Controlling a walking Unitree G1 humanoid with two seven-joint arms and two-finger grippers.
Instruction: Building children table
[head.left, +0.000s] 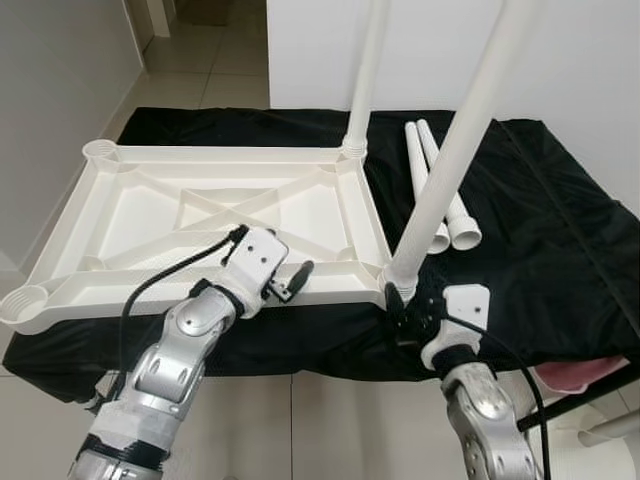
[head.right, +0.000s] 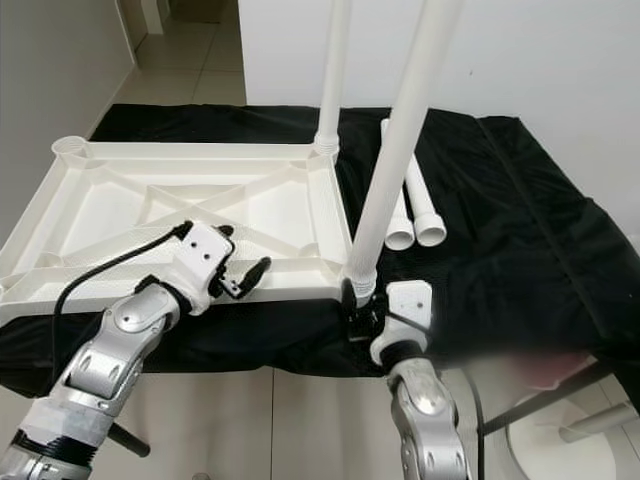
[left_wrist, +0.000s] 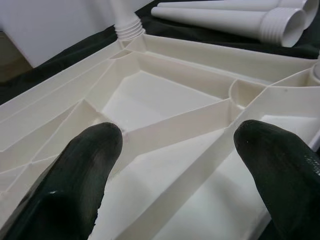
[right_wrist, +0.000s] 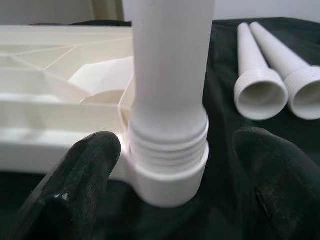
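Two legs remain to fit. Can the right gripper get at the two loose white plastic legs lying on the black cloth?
Probably yes: the right gripper is open around the near upright leg, and the loose legs lie just beyond, with bare black cloth between.

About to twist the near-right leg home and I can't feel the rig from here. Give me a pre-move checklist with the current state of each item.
1. Right gripper straddles the near leg at its threaded base: ok, fingers open on either side, not clamped.
2. Leg seated in its corner socket: not ok, threads show above the collar.
3. Leg upright: ok, it only looks tilted in the head views.
4. Left gripper bracing the tabletop: cannot tell, open, over the ribbed underside.
5. Far leg standing in its socket: ok.
6. Two spare legs on the black cloth, apart from the work: ok.
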